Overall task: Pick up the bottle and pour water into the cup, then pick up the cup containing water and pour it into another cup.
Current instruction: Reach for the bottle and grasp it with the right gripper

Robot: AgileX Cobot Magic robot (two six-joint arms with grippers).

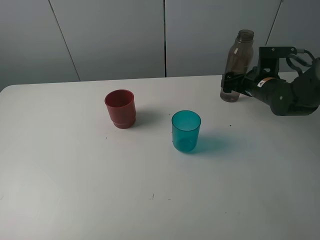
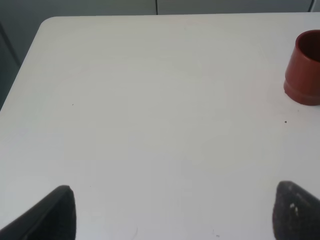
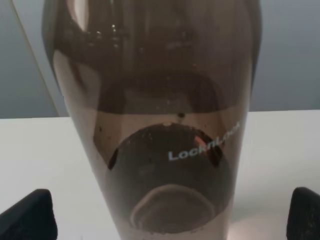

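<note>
The slim, smoky translucent bottle (image 1: pixel 239 60) stands upright at the far right of the smooth white table (image 1: pixel 75 175), between the spread jaws of the right gripper (image 1: pixel 229 86), with a gap on each side. The left gripper (image 2: pixel 170 215) is likewise spread. The translucent teal cup (image 1: pixel 186 131) stands at centre, with the opaque, stepped red cup (image 1: pixel 120 108) to its left.

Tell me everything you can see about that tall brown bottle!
The bottle is tall, slim, smoky brown see-through plastic with white lettering, a threaded neck and no cap. It stands upright on the white table, far back on the right. The right gripper sits open around its lower part, without pressing it.
</note>
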